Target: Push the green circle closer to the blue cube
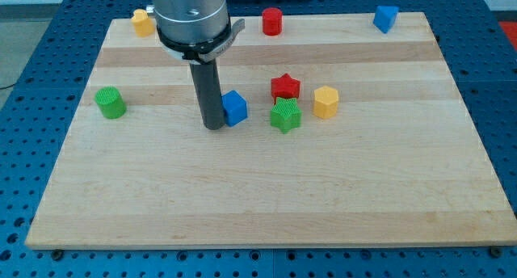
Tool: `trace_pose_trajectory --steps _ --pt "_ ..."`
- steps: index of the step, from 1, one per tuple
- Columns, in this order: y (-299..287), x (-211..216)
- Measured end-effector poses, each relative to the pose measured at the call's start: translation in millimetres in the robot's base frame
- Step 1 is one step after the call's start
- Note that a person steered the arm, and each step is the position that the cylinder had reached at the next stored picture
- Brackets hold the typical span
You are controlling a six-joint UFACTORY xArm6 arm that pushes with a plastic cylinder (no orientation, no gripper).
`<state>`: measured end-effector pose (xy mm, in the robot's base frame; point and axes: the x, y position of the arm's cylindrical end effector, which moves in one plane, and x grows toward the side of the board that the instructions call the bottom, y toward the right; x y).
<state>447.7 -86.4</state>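
Note:
The green circle (110,103) is a round green block near the left edge of the wooden board (266,205). The blue cube (234,107) sits near the board's middle, well to the right of the green circle. My tip (213,126) stands on the board right beside the blue cube's left side, touching or nearly touching it. The rod rises from there to the arm's grey body at the view's top.
A green star (285,115), a red star (284,87) and a yellow hexagon (325,102) cluster right of the blue cube. Along the top edge lie a yellow block (143,22), a red cylinder (272,21) and another blue block (385,18).

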Motion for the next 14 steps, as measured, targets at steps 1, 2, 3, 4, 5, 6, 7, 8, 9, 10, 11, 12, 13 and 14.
trace_pose_trajectory --steps 1,2,3,4,5,6,7,8,9,10,11,12,13,14 --pt "-49.7 35.4" --pt "-139.7 48.6" --pt "-216.0 27.9" --pt "-216.6 -16.6" --pt "-207.4 -49.3" --pt "-184.3 -50.9" --pt "-179.8 -15.4" --pt "-174.7 -8.4" --pt "-173.1 -19.3" --pt "-159.5 -54.5" --pt "-120.3 -61.6" --pt "-78.6 -61.6" --pt "-80.1 -57.5" --pt "-115.2 -43.5"
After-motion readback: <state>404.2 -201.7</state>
